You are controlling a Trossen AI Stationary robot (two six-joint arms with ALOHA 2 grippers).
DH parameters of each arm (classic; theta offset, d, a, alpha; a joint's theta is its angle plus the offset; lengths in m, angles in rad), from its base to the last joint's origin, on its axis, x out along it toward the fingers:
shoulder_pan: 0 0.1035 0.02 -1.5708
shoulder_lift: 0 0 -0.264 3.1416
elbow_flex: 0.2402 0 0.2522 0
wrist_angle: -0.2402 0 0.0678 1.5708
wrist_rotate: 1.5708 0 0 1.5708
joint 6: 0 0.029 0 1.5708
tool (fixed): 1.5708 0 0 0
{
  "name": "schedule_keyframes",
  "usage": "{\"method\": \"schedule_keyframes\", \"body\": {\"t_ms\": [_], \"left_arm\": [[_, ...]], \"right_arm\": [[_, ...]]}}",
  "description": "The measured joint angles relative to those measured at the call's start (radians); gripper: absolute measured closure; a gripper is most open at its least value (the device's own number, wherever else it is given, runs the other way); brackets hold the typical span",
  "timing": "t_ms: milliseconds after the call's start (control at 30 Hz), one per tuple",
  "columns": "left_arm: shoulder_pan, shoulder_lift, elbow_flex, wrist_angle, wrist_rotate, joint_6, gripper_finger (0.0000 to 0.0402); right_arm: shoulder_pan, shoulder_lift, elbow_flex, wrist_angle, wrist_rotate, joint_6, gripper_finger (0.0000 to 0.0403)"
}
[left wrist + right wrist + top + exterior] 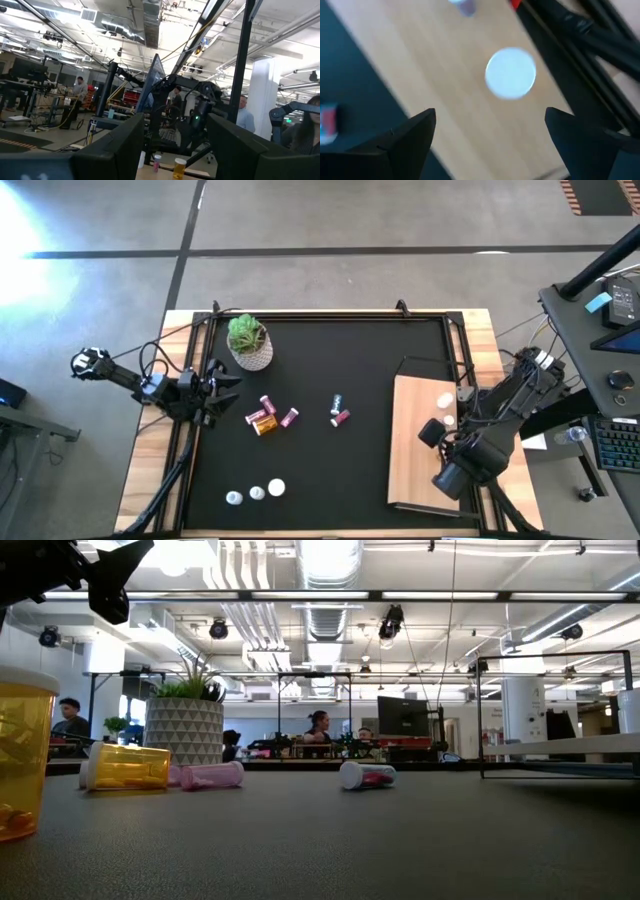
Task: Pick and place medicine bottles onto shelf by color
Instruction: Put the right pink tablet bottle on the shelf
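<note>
From above: right gripper poised over pale wooden shelf board at 3 o'clock; left gripper at 9 o'clock beside pink and amber bottles. Right wrist: jaws wide apart, empty, above white-capped bottle. Left wrist: jaws parted, empty.

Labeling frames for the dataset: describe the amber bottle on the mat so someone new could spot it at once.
Find the potted plant at the far left of the black mat. Just in front of it lies a small cluster of bottles. The amber bottle lies on its side between two pink bottles, the only orange-yellow one there.
</note>
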Motion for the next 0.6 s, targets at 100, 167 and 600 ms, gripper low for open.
{"method": "schedule_keyframes", "body": {"t_ms": [100,167,600], "left_arm": [[0.0,0.0,0.0,0.0,0.0,0.0,0.0202],[0.0,0.0,0.0,0.0,0.0,0.0,0.0202],[0.0,0.0,0.0,0.0,0.0,0.0,0.0202]], "right_arm": [[0.0,0.001,0.062,0.001,0.067,-0.056,0.0037],[0.0,0.006,0.1,0.001,0.139,-0.108,0.0037],[-0.042,0.114,0.258,0.06,1.196,-1.117,0.0037]]}}
